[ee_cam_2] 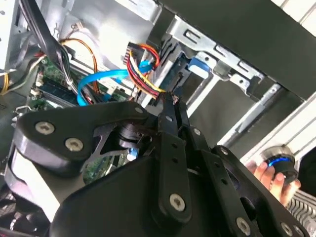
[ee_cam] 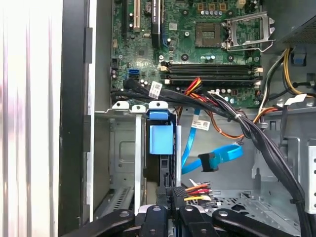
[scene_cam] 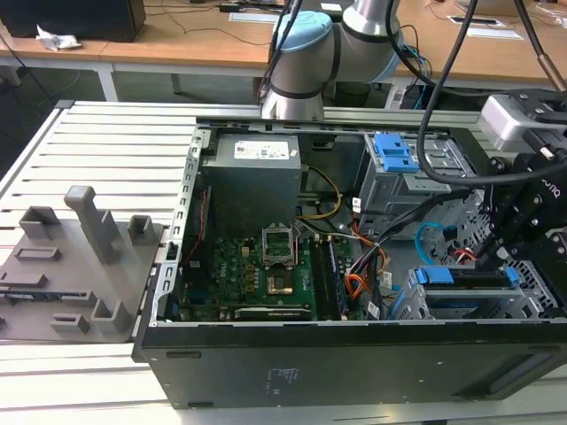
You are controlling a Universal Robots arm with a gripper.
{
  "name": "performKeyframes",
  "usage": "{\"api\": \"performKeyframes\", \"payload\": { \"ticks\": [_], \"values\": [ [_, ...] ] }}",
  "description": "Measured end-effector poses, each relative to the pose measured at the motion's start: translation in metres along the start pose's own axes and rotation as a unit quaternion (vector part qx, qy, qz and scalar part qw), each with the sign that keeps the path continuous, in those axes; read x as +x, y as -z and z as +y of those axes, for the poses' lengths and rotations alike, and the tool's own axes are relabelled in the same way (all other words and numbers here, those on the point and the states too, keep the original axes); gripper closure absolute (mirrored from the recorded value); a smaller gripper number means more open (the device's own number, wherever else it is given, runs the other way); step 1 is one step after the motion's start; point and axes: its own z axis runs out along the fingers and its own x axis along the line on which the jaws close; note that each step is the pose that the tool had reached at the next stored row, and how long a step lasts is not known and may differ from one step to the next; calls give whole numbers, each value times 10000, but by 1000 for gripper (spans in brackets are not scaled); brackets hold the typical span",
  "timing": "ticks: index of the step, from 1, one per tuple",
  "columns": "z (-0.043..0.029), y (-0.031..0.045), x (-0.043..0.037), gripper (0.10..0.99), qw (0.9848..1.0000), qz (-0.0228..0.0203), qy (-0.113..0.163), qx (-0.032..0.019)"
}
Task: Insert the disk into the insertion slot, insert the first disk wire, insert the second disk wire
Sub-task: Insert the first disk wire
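**Evidently midway: first wire in hand**

From the exterior view, I see the disk already seated in the insertion slot at that view's right, my hand just above it. In the second wrist view, the hand is narrow, pinching the first disk wire by its plug, red and yellow strands trailing. In the first wrist view, the second disk wire hangs loose beside the disk, unplugged. Seating the plug, I judge, calls for squaring it to the disk's port; the thick black cable bundle crowds the approach.
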Motion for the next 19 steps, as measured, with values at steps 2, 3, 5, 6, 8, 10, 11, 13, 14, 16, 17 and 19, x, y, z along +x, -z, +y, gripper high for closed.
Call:
{"api": "performKeyframes", "payload": {
  "ticks": [2,3,5,6,8,10,11,13,14,16,17,19],
  "values": [
    [-34,-15,-1,925,10000,-1,0,0],
    [-48,-21,-2,925,10000,-2,0,-1],
    [-55,-38,-2,925,10000,-6,0,-1],
    [-54,-42,-2,925,10000,-14,0,-1],
    [-46,-44,-2,925,10000,-35,2,-1],
    [-40,-43,-2,925,10000,-40,2,3],
    [-38,-41,-2,925,10000,-40,2,4],
    [-37,-40,0,925,10000,-41,2,5],
    [-37,-44,1,925,10000,-44,2,5],
    [-38,-60,2,925,10000,-50,2,5],
    [-38,-65,4,925,10000,-52,3,5],
    [-46,-72,15,925,10000,-53,2,4]
  ]
}}
